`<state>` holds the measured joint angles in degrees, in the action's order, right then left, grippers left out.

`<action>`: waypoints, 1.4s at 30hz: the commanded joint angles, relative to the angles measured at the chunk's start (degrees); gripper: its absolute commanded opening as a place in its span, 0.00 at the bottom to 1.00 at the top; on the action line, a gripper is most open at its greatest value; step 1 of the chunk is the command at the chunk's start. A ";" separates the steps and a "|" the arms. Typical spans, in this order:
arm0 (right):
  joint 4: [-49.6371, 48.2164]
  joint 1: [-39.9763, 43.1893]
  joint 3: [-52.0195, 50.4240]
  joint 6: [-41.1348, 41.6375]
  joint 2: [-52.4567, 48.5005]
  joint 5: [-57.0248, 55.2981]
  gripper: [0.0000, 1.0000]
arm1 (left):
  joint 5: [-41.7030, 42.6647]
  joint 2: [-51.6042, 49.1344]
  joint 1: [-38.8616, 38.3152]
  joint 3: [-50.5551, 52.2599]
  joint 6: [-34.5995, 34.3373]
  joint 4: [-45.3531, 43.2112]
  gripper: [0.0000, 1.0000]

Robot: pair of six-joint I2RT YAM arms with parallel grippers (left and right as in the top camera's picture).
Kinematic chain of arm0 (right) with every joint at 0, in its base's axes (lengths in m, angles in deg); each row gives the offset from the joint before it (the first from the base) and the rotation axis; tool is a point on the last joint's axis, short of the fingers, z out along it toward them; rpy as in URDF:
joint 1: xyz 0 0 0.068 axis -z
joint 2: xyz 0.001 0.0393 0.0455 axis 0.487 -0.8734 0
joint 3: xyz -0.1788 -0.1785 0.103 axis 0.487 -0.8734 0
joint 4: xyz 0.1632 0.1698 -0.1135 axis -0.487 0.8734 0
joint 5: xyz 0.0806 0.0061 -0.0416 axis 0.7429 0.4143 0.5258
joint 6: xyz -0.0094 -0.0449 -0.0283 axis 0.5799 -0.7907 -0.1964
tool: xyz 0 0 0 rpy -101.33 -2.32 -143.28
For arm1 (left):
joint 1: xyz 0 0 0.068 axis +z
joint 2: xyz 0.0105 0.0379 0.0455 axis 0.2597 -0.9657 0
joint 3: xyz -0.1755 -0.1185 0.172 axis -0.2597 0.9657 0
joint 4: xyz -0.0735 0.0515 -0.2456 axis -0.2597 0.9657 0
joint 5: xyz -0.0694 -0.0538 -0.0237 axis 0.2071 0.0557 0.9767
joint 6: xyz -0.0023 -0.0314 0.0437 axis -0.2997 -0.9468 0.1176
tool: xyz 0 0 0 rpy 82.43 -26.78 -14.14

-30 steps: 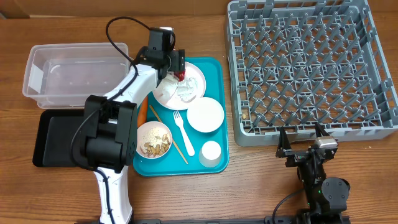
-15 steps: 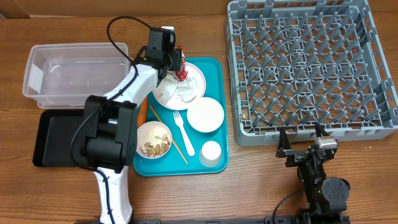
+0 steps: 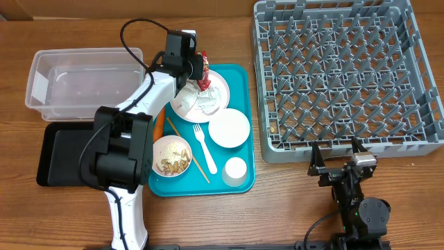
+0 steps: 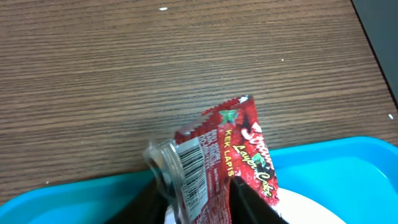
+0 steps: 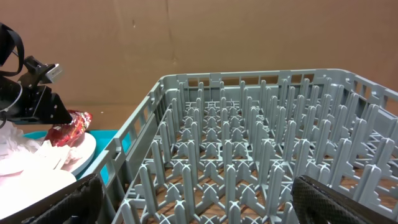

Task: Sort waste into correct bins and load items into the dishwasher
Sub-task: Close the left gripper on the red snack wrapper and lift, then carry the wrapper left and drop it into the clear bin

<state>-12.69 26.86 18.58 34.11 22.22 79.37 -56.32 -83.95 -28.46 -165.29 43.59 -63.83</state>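
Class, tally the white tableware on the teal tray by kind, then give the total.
Plate: 1
Bowls: 2
Cup: 1
Fork: 1
Total: 5

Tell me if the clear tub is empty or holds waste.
Empty: overhead, the clear tub shows only its bare floor; the red snack wrapper is in the left gripper.

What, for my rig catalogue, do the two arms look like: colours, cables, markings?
Left arm: white links between bulky black joint housings, with a thin black cable looping above it. Right arm: all black and compact, with a small grey block on top. No markings are readable on either.
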 commanded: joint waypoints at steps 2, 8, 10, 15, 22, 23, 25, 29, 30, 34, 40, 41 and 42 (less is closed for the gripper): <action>-0.44 0.11 -0.59 -0.20 0.57 -0.04 1.00 | 0.68 2.38 -0.11 -1.22 0.00 0.48 0.25; -0.44 0.11 -0.59 -0.20 0.57 -0.04 1.00 | 0.68 2.38 -0.11 -1.22 0.00 -0.15 0.04; -0.44 0.11 -0.59 -0.20 0.57 -0.04 1.00 | 0.68 2.40 -0.09 -1.25 0.00 -0.83 0.04; -0.44 0.11 -0.59 -0.20 0.57 -0.04 1.00 | 0.66 3.28 -0.11 -1.27 0.02 -1.11 0.04; -0.44 0.11 -0.59 -0.20 0.57 -0.04 1.00 | 1.25 10.69 -0.11 -1.27 -0.50 2.78 0.04; -0.44 0.11 -0.59 -0.20 0.57 -0.04 1.00 | 1.07 12.22 -0.11 -1.25 -0.48 3.93 0.04; -0.44 0.11 -0.59 -0.20 0.57 -0.04 1.00 | 1.07 15.43 -0.11 -1.27 -0.50 6.56 0.04; -0.44 0.11 -0.59 -0.20 0.57 -0.04 1.00 | 1.03 21.77 -0.04 -1.25 -1.79 12.11 0.04; -0.44 0.11 -0.59 -0.20 0.57 -0.04 1.00 | 0.87 23.34 -0.02 -1.25 -2.27 13.99 0.04; -0.44 0.11 -0.59 -0.20 0.57 -0.04 1.00 | -4.61 28.92 0.02 -1.25 -6.16 22.49 0.04; -0.44 0.11 -0.59 -0.20 0.57 -0.04 1.00 | -19.02 33.29 0.81 -1.25 -11.78 32.76 0.04; -0.44 0.11 -0.59 -0.20 0.57 -0.04 1.00 | -21.20 33.44 1.11 -1.25 -11.58 34.62 0.04; -0.44 0.11 -0.59 -0.20 0.57 -0.04 1.00 | -23.21 33.46 1.49 -1.25 -11.61 35.71 0.04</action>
<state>-12.69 26.86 18.58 34.15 22.22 79.37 -69.69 -51.49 -28.09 -165.81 34.81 -30.04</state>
